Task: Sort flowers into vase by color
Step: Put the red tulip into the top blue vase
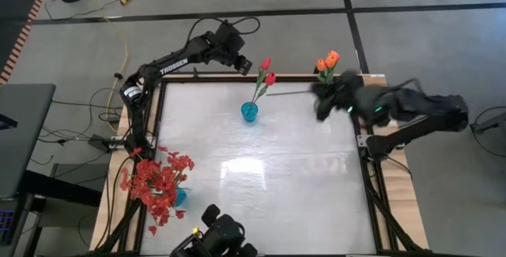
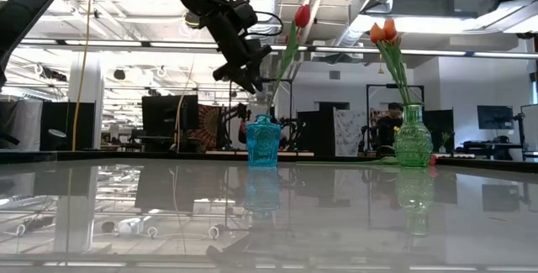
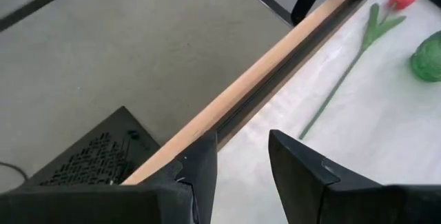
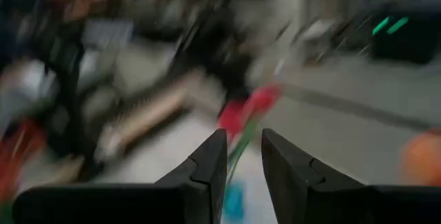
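Two red-pink tulips [image 1: 267,70] stand in a blue vase [image 1: 250,112] near the table's far edge. Orange tulips [image 2: 384,31] stand in a green vase [image 2: 412,139] at the far right. Another red-pink tulip [image 3: 344,79] lies flat on the table between the two vases, its bud toward the green vase [image 3: 428,57]. My left gripper [image 3: 241,145] hovers open over the far edge, left of the red tulips, empty. My right gripper [image 4: 243,141], blurred, hangs open in the air beside the green vase, facing the blue vase [image 4: 234,200], with nothing between its fingers.
A bushy spray of small red blossoms [image 1: 158,179] stands in a vase at the table's near left corner. The wooden table frame [image 3: 262,72] runs along the far edge under my left gripper. The middle of the white tabletop [image 1: 269,178] lies bare.
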Available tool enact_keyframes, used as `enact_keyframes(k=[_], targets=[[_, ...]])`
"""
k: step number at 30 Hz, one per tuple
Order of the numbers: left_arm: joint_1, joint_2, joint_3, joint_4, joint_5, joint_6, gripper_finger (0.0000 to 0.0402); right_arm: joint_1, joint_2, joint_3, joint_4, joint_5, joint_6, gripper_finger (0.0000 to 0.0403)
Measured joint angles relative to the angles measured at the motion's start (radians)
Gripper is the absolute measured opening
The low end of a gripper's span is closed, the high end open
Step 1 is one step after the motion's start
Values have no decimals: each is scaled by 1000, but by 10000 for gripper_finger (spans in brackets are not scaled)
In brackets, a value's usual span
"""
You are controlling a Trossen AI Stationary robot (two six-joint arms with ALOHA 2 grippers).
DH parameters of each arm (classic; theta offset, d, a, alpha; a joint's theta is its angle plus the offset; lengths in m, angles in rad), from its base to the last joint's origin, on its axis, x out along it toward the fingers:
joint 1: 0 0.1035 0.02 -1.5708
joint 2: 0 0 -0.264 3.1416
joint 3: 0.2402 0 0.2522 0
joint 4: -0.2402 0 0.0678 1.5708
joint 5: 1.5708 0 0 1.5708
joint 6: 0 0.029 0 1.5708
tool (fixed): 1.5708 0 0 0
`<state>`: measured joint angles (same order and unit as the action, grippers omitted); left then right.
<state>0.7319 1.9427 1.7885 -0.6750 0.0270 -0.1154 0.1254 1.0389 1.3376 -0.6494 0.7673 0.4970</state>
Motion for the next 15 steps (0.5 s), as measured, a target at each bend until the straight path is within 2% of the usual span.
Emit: enact_keyframes(k=[4, 8, 12, 14, 15], targets=[[-6, 0, 0, 2, 41, -20, 118, -97, -79, 0, 146, 148, -91, 116], [-24, 0, 0, 2, 67, -25, 118, -300, -122, 1, 190, 141, -121, 116], [-46, 1, 0, 15, 58, -30, 118, -591, -109, 1, 179, -16, -122, 116], [-57, 1, 0, 24, 44, -46, 118, -773, -77, 1, 180, -185, -129, 116], [-62, 1, 0, 26, 38, -60, 118, -871, -53, 1, 179, -305, -129, 116]])
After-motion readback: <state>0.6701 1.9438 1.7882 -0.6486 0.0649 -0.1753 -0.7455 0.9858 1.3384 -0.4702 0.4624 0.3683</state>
